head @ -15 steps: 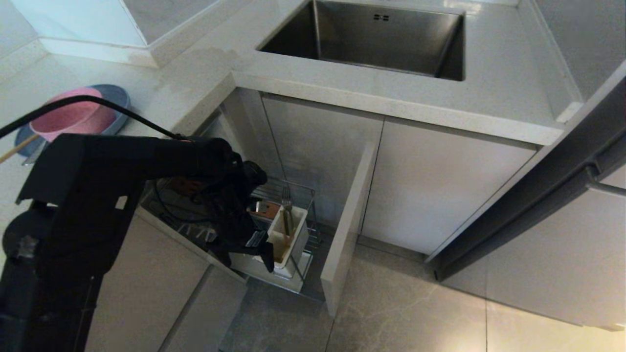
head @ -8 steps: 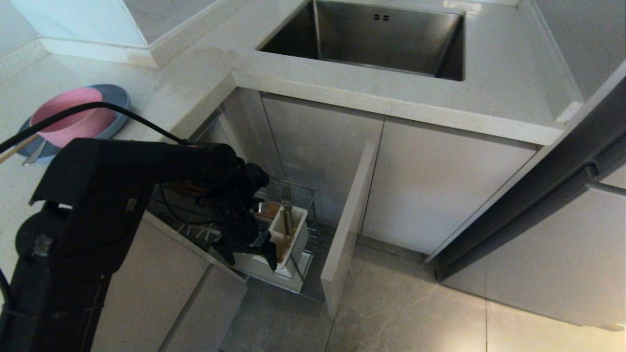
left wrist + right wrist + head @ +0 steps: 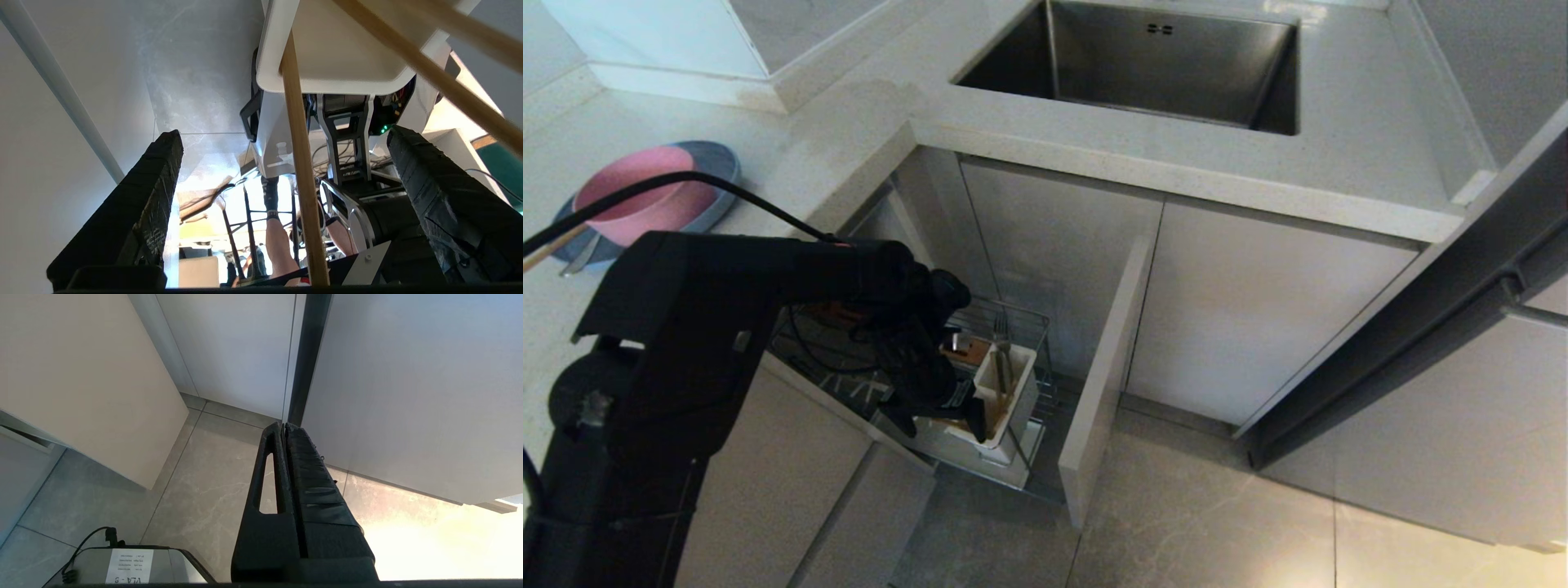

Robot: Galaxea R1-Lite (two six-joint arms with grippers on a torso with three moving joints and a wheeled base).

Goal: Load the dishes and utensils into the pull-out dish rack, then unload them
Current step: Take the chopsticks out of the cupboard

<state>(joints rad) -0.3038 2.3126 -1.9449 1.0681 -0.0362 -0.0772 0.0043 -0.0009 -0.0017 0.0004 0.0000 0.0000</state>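
Observation:
My left gripper (image 3: 947,420) reaches down into the pull-out dish rack (image 3: 1031,317), right against the white utensil box (image 3: 1017,390). It is open. In the left wrist view one light wooden chopstick (image 3: 301,183) runs between the spread fingers (image 3: 143,212) of the left gripper (image 3: 282,136), touching neither. A second chopstick (image 3: 433,73) slants across the box (image 3: 327,61). The silver fork (image 3: 1002,339) stands upright in the box. The pink bowl (image 3: 645,196) sits in the blue plate (image 3: 719,163) on the counter at left. My right gripper (image 3: 284,430) is shut and empty, hanging above the floor.
The rack's beige panel front (image 3: 1107,367) stands out to the right of the box. The steel sink (image 3: 1143,65) is set in the counter behind. A wooden stick end (image 3: 547,249) and a silver utensil (image 3: 578,260) lie beside the plate. A grey device (image 3: 122,563) sits on the floor.
My left arm has shifted slightly right, bringing the gripper closer against the utensil box. The fork, the bowl and the plate have not moved.

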